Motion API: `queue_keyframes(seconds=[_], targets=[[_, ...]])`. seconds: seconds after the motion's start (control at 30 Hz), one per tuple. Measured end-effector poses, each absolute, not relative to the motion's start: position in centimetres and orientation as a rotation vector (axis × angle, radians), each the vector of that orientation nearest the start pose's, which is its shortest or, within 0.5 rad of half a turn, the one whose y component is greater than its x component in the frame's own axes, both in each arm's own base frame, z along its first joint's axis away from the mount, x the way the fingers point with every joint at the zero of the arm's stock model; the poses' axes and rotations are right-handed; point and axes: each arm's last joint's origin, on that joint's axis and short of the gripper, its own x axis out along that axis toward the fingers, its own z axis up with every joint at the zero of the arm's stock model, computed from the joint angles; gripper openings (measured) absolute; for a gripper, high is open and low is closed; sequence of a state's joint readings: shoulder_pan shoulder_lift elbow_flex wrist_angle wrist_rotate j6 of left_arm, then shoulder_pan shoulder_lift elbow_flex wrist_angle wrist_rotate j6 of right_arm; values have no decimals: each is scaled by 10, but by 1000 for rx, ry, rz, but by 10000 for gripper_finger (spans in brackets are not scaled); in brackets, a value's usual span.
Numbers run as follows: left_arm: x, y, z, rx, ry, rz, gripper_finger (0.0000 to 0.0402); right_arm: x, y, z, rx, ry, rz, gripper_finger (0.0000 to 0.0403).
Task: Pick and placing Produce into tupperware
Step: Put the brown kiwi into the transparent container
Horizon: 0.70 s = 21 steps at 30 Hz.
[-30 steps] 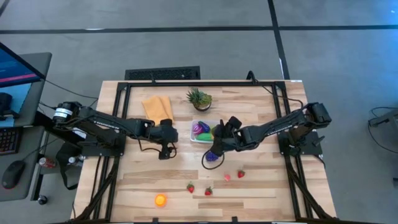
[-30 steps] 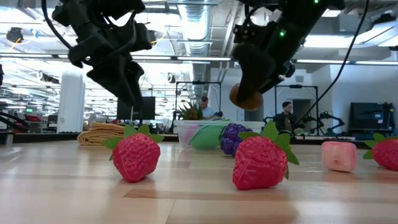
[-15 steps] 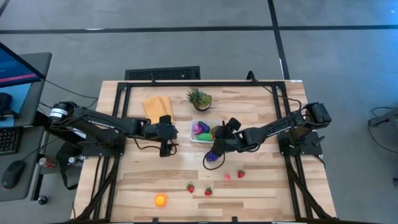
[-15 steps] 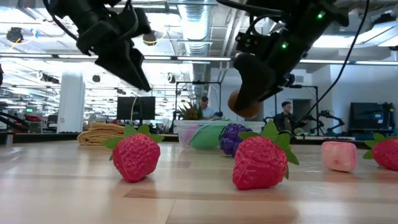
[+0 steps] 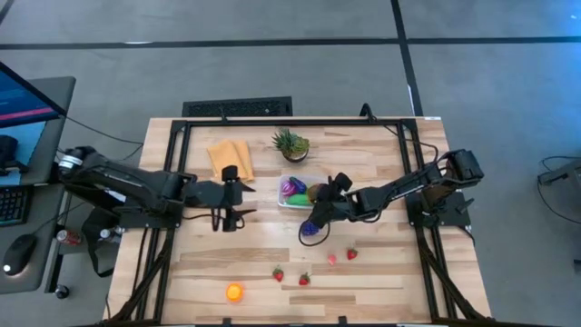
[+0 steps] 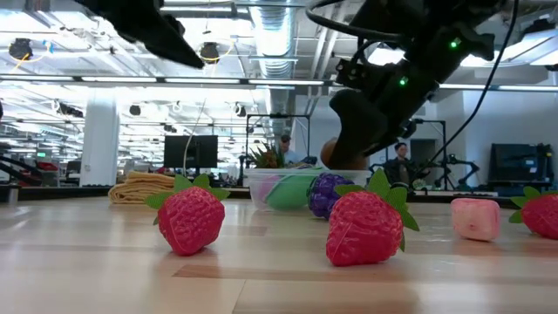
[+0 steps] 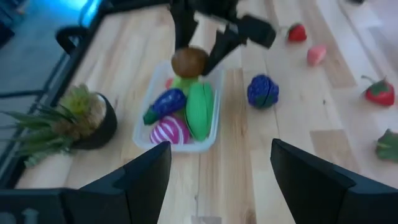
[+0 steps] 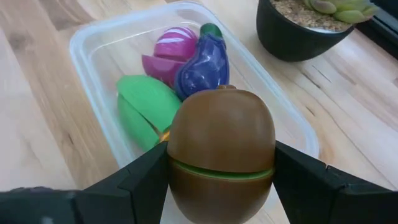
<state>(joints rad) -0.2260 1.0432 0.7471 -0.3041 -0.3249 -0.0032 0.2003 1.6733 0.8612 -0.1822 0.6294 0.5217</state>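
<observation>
Two end effectors were noted over the desk (image 5: 381, 272). The right end effector (image 8: 221, 186) was closed around a brown kiwi-like toy fruit (image 8: 221, 152), with a finger (image 8: 146, 180) pressed to each side, and was held just above the near rim of the clear tupperware (image 8: 93, 43). Inside the tupperware were recorded a purple eggplant (image 8: 202, 62), a pink-and-white striped piece (image 8: 166, 53) and a green piece (image 8: 146, 109). The tupperware (image 5: 289, 202) was seen near the desk's middle, beside the potted plant (image 5: 290, 143) and the folded yellow cloth (image 5: 229, 156). A purple berry cluster (image 5: 311, 230) lay on the desk just beside the container. Three strawberries (image 5: 279, 273), a pink piece (image 5: 332, 259) and an orange fruit (image 5: 234, 292) lay farther toward the front edge. The left end effector (image 7: 217, 180) was spread wide and empty, held over the desk to the left of the tupperware.
</observation>
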Motion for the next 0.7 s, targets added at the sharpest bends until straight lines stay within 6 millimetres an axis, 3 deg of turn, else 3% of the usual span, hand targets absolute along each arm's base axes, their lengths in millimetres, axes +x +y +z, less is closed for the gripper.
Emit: queue_keyframes(seconds=[0.37, 0.7], targets=[[188, -57, 285, 190, 449, 117, 265, 304, 44, 148, 81, 758, -606, 245], [182, -66, 284, 202, 453, 144, 265, 306, 45, 149, 100, 747, -583, 245]])
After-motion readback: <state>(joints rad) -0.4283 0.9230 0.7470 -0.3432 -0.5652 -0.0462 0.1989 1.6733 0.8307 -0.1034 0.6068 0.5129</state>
